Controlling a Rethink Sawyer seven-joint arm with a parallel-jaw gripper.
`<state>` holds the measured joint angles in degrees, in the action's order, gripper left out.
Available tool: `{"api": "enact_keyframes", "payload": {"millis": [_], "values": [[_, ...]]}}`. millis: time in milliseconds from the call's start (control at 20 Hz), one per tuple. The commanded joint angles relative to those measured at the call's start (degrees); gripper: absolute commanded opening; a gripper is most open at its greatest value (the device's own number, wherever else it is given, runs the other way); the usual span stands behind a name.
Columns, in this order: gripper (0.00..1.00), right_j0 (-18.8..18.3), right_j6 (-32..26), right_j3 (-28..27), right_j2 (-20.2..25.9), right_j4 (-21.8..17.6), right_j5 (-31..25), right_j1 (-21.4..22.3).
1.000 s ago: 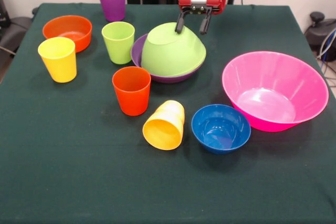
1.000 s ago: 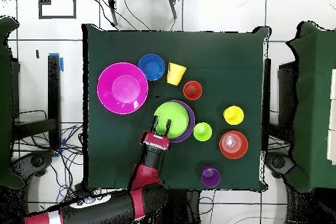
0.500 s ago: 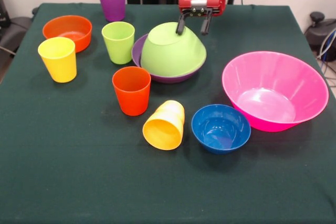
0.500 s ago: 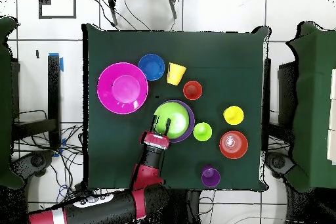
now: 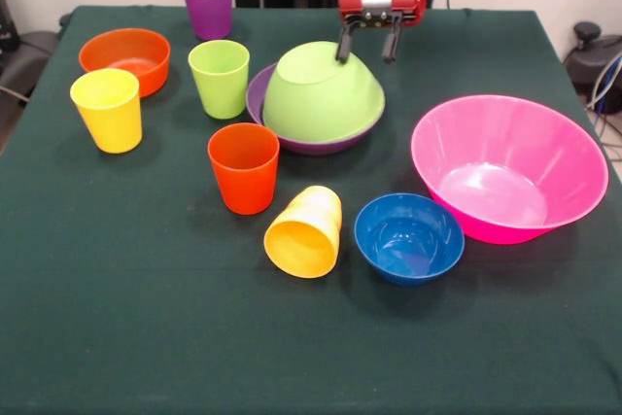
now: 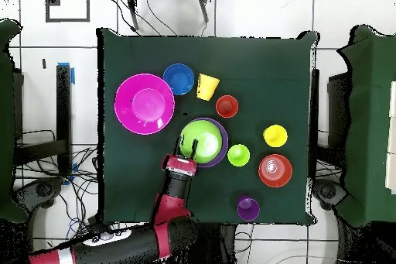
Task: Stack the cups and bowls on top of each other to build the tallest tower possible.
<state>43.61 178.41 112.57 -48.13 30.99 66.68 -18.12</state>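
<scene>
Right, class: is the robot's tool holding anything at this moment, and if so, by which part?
Nothing is held. The tool is open, its fingers at the far side of the upturned green bowl, which rests in the purple bowl.

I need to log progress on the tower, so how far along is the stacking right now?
Barely started. Done: the lime green bowl sits upside down in the purple bowl, the only stack. In hand: nothing; the hand is open at that bowl's far side. Left: the pink bowl, blue bowl, orange bowl and all five cups stand apart, and the yellow-orange cup lies on its side.
</scene>
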Motion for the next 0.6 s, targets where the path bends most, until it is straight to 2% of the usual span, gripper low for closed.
{"api": "enact_keyframes", "payload": {"millis": [50,600], "values": [[1.0,0.22,-1.76,-2.25,7.66,-5.89,-8.45,3.86],[1.0,-0.92,-3.09,-1.46,7.34,-8.09,-8.45,5.7]]}}
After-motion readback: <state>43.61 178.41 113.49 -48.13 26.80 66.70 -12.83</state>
